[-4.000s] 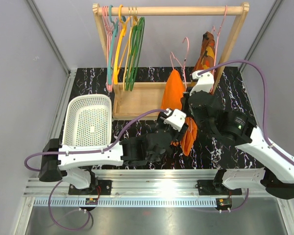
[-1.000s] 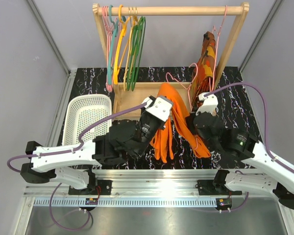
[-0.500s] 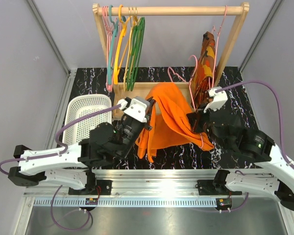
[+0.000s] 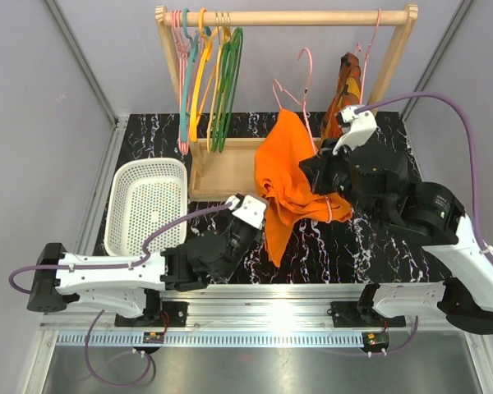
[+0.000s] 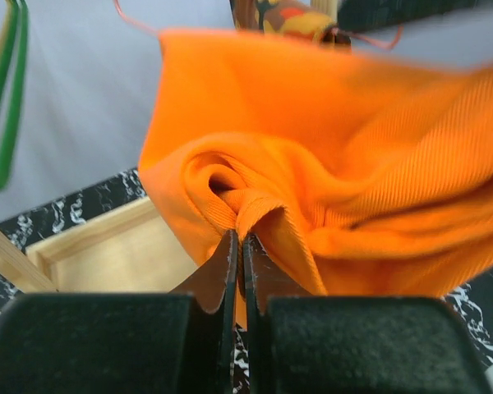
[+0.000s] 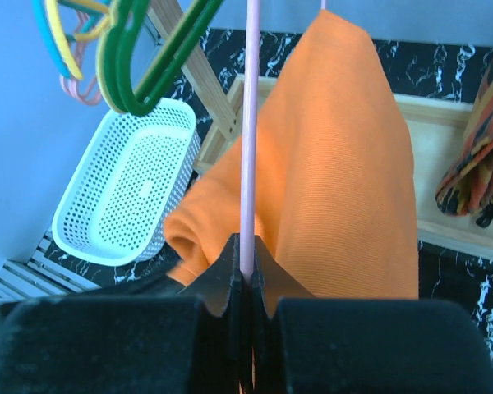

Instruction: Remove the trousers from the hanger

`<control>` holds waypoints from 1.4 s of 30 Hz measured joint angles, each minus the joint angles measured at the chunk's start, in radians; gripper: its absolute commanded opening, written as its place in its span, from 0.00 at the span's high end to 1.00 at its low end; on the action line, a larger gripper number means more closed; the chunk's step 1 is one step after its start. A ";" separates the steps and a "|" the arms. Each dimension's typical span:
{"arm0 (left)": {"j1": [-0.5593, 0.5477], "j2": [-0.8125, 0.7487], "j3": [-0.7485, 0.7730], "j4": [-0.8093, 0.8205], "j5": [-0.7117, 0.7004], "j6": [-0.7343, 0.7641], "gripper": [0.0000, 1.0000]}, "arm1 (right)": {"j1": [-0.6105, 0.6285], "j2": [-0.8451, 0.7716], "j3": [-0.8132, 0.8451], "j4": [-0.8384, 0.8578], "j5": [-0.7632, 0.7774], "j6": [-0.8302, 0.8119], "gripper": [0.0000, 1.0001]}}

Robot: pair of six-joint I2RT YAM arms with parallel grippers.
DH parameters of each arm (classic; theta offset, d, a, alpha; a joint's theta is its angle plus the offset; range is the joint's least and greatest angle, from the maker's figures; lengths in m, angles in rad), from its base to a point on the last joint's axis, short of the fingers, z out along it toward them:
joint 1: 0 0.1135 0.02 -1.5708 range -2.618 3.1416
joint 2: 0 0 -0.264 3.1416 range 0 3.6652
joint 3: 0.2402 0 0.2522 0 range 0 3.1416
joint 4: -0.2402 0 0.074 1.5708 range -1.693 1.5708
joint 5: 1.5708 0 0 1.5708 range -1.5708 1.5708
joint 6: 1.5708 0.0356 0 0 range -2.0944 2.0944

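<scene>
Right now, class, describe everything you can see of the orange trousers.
The trousers are plain bright orange, soft finely ribbed cloth, bunched in loose folds. They hang draped on the pink wire hanger, held up in front of the wooden rack. The left gripper pinches one fold; the right gripper is shut on the hanger's wire beside the cloth.

Item: my left arm and right arm, white shells, black joints. One purple cable each; black gripper fingers.
</scene>
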 measured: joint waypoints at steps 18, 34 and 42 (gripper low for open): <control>-0.056 0.026 0.060 0.025 0.073 -0.006 0.62 | 0.000 -0.003 -0.062 -0.012 0.045 -0.077 1.00; -0.057 0.229 0.100 0.046 0.176 0.081 0.01 | 0.001 -0.004 0.023 -0.026 0.073 -0.070 1.00; -0.062 0.250 0.118 0.072 0.122 0.113 0.01 | 0.001 -0.002 0.024 -0.026 0.072 -0.068 1.00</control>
